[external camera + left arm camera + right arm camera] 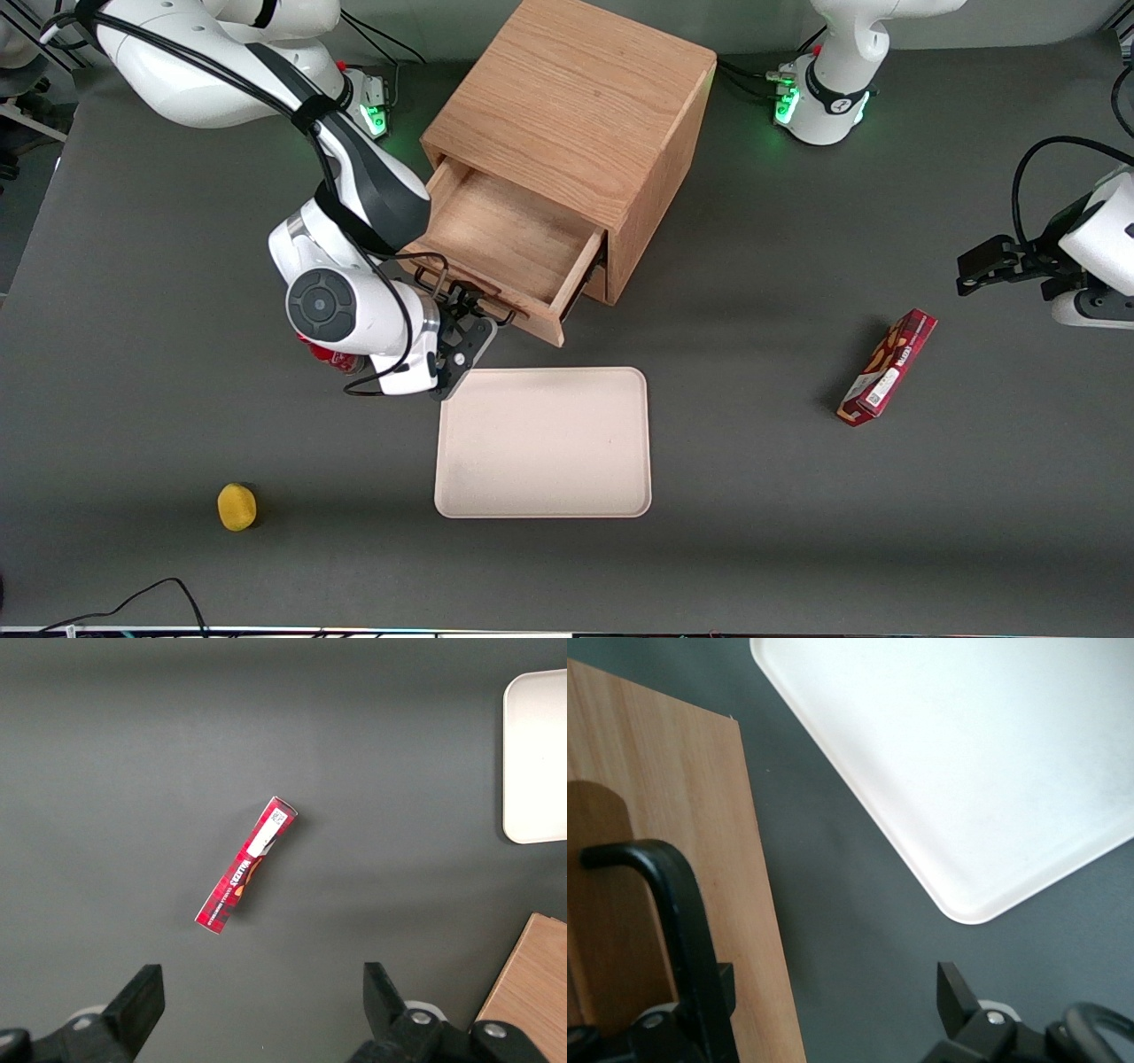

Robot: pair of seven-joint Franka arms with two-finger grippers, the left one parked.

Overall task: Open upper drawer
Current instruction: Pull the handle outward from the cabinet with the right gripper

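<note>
The upper drawer of the light-oak cabinet stands pulled out toward the front camera, and its bare wooden inside shows. Its thin black bar handle runs along the drawer front. My right gripper is at the handle, just in front of the drawer front and above the tray's edge. In the right wrist view the drawer front and the handle lie by one finger. The gripper is open, its jaws wide apart with part of the drawer front and table between them. The bottom drawer is hidden under the open one.
A cream tray lies in front of the drawer, also in the right wrist view. A red snack box lies toward the parked arm's end. A yellow object sits near the front edge. A red can shows under my wrist.
</note>
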